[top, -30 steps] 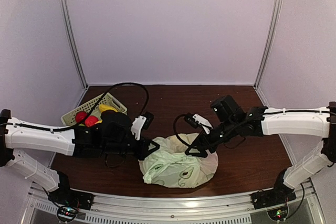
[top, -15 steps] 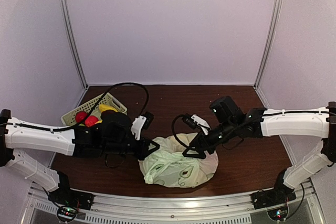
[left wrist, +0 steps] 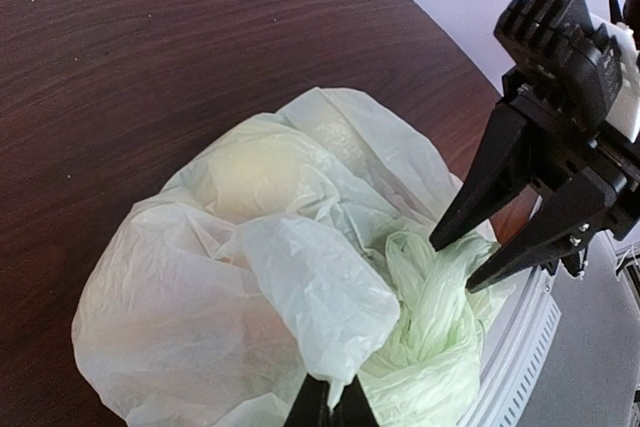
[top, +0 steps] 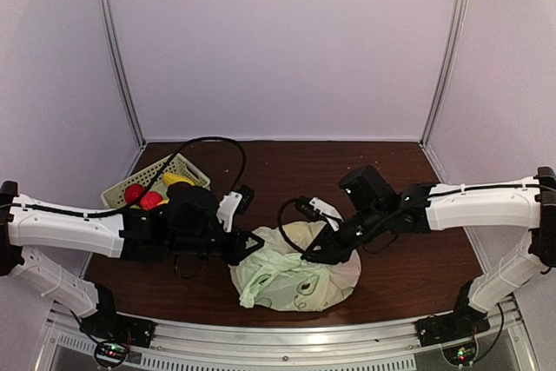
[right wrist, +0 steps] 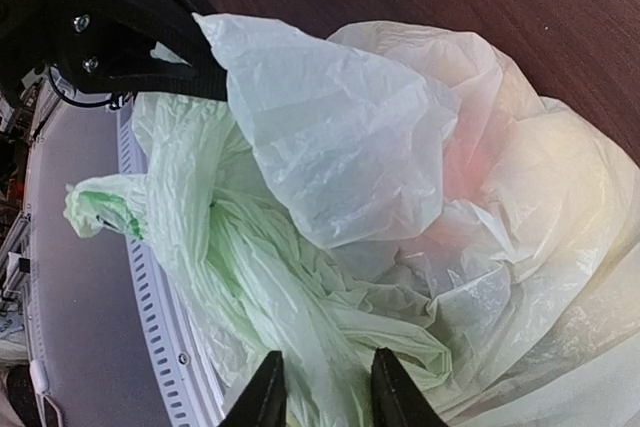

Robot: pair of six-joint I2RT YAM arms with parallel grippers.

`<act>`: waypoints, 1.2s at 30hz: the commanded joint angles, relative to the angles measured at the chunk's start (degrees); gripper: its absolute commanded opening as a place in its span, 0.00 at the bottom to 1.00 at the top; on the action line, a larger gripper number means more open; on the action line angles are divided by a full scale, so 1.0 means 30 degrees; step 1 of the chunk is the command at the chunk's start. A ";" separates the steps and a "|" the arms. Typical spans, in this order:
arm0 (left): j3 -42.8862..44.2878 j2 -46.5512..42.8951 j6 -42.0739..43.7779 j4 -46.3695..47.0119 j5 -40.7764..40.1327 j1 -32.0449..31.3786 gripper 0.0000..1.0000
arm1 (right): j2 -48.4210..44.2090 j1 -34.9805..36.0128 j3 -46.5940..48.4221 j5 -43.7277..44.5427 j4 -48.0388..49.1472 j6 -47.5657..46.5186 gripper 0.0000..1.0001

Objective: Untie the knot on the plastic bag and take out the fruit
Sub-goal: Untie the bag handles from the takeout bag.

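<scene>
Step in hand, as we judged it: loosening the knot (left wrist: 422, 282). The bag (top: 291, 282) lay on the counter (top: 417, 262) near its front edge, midway between the two arms, and was not yet open.

Left tool (left wrist: 330, 409): jaws closed flat on a loose flap of the bag, just beside the knot. Right tool (right wrist: 322, 397): jaws partly apart, astride the twisted green strands leading into the knot. Plastic filled the gap, but we could not tell whether the pads were already biting.

Notes on doing it well:
- The right tool should close on one strand only, close to the knot. A pull on the whole bunch would likely tighten it.
- The pull should go along the strand, away from the left tool, and slowly, since thin film tears.
- The left tool should act as anchor so the bag does not slide.
- If the whole bag lifts, the grip is probably on the wrong layer.

Appearance:
- Bag: thin, crinkled, translucent pale green-white, slumped in a rounded heap.
- Knot: a greener, tightly gathered twist on the side toward the counter's front edge.
- Fruit (left wrist: 250, 162): inside, seen only as a pale yellow round bulge. The right wrist view also showed a pinkish glow through the film. The count was not readable.
</scene>
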 commanded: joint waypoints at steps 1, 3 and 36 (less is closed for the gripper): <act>0.0151 -0.0280 -0.0243 0.0387 -0.0092 0.0125 0.00 | 0.0120 0.0181 -0.0160 0.0737 0.0661 0.0361 0.22; 0.0228 -0.0320 -0.0521 0.0135 -0.0535 0.0113 0.00 | -0.0443 0.0188 -0.0406 0.1273 0.1195 0.0748 0.11; 0.1651 -0.3160 0.0706 -0.3652 -0.1992 0.0374 0.43 | -0.8574 -0.0176 -0.6371 1.1107 0.3790 0.6654 0.00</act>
